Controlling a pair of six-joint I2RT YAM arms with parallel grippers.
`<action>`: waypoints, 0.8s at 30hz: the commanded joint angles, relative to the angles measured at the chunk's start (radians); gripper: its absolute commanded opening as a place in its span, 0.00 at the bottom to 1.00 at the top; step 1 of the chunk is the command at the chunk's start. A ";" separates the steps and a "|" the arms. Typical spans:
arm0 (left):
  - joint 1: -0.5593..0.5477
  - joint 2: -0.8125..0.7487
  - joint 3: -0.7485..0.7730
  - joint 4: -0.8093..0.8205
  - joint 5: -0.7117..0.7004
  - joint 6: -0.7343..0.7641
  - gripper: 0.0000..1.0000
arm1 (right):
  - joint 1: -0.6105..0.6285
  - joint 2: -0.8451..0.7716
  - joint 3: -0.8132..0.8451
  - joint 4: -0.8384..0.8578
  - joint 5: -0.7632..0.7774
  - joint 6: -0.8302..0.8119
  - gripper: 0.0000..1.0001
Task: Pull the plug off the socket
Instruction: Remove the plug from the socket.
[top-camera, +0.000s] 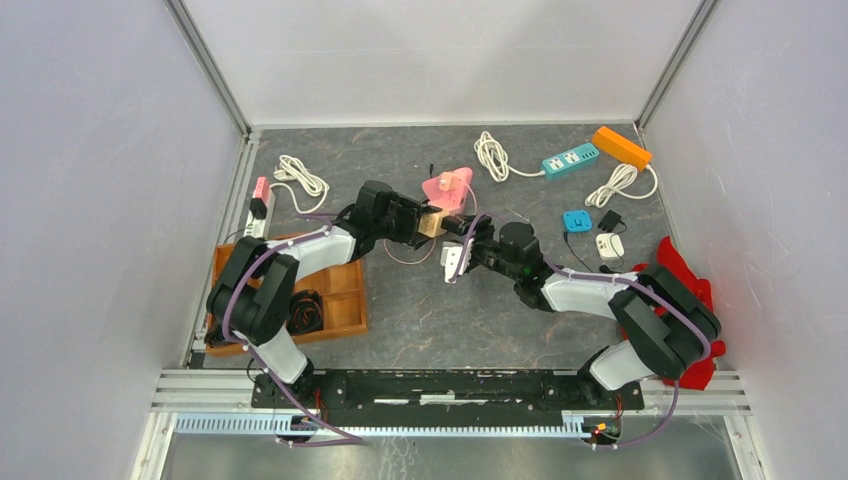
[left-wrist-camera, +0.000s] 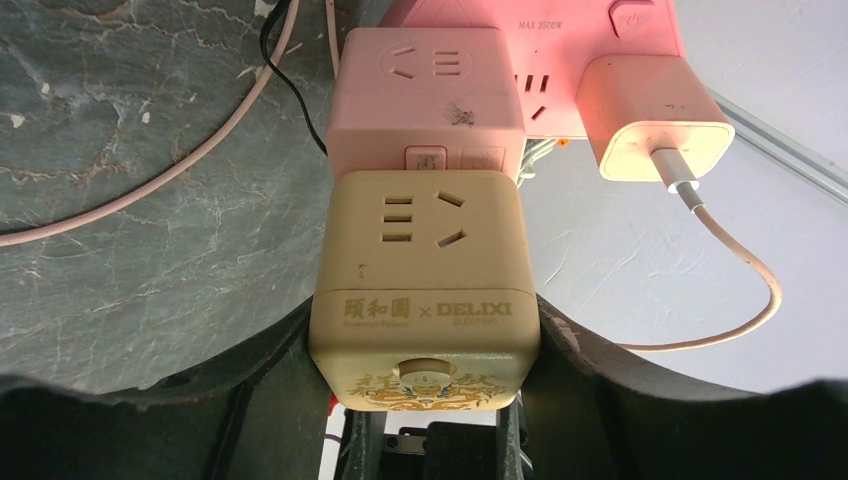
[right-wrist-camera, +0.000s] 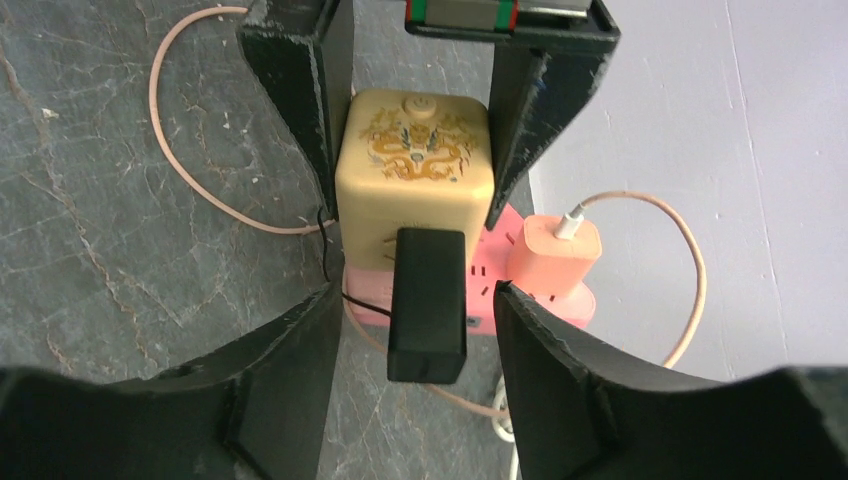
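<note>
The black plug (right-wrist-camera: 428, 305) juts out of one face of the beige cube socket (right-wrist-camera: 415, 170), its far end against that face and its prongs hidden, so I cannot tell how deeply it sits. The right gripper (right-wrist-camera: 418, 300) straddles the plug with its jaws spread, one finger on either side and a gap showing between each finger and the plug's flanks. The cube itself is held off the table (left-wrist-camera: 120, 200) by the left gripper (left-wrist-camera: 425, 335), whose jaws pinch it by two opposite sides at the end bearing the gold dragon print. In the left wrist view, the cube face turned to the camera shows only unoccupied slots. Pressed against the cube's far end is a pink cube socket (left-wrist-camera: 430, 90), which joins a pink power strip (left-wrist-camera: 560, 30) just beyond it. A pink charger (left-wrist-camera: 655, 115) is plugged into that strip beside the pink cube, and a pale pink cable (left-wrist-camera: 740, 260) curls away from it. A thin black wire (left-wrist-camera: 290, 90) runs down past the pink cube toward the table. Well apart from the beige cube, on the right arm's side, lie a teal power strip (top-camera: 570, 159) and an orange power strip (top-camera: 621, 146); on the left arm's side sits a wooden tray (top-camera: 345, 300).
</note>
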 joint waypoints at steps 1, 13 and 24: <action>-0.016 -0.057 0.000 0.100 0.005 -0.054 0.02 | 0.014 0.037 0.063 0.039 0.018 -0.007 0.60; -0.003 -0.070 -0.054 0.148 -0.038 -0.078 0.02 | 0.007 -0.045 -0.004 0.005 0.056 -0.053 0.00; 0.081 -0.104 -0.113 0.138 -0.082 -0.068 0.02 | -0.131 -0.243 -0.122 -0.083 -0.049 -0.059 0.00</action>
